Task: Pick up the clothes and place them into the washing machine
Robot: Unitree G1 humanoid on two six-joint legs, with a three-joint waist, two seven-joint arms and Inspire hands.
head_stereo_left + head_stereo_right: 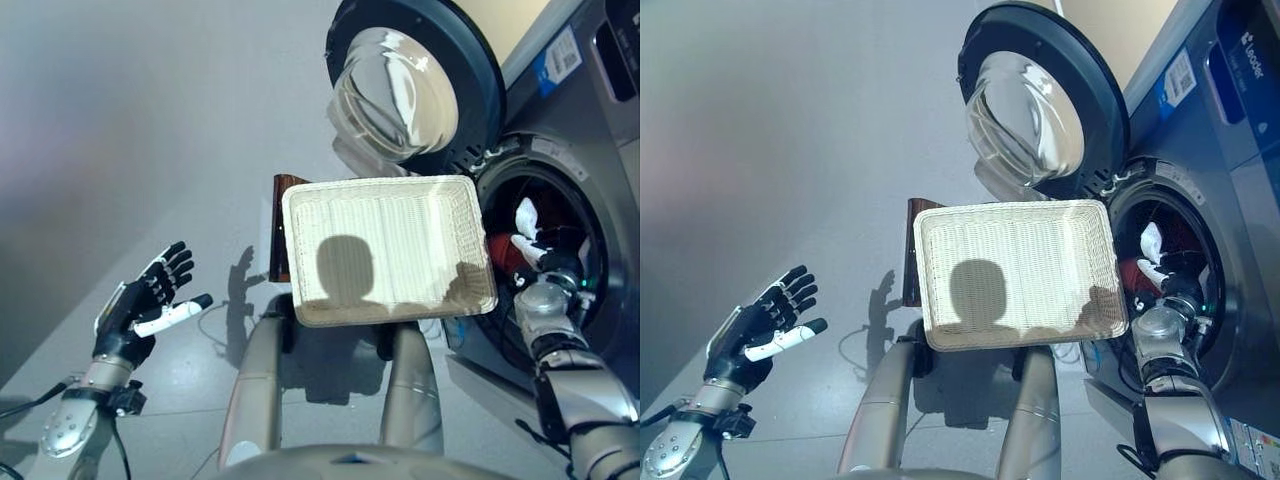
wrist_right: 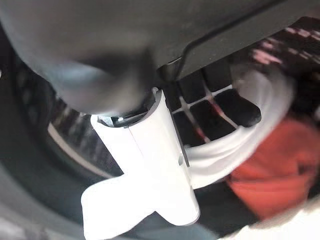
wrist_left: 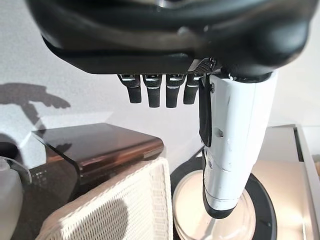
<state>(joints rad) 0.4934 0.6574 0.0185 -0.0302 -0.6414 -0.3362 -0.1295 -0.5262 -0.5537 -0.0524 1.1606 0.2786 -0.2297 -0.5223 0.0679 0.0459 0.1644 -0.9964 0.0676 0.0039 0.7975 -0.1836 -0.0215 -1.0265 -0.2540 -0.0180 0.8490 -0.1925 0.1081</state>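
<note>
Lying crumpled inside the washing machine [image 1: 560, 150] drum: red and white clothes [image 2: 265, 165], beside an emptied wicker basket [image 1: 388, 250]. Reaching into the drum, right hand [image 1: 535, 255], closed on a white cloth. Hanging apart over the floor [image 1: 150, 120], left hand [image 1: 150, 295], fingers spread wide.

Head cameras: two eyes side by side, high up, looking down; both show the white basket [image 1: 390, 250] and the washing machine [image 1: 1230, 180] with its open door [image 1: 410, 85].
Left wrist camera: very close behind the left hand [image 3: 220, 150], facing the basket's corner and the door.
Right wrist camera: very close behind the right hand [image 2: 150, 165], facing into the drum at red and white clothes [image 2: 270, 165].
</note>
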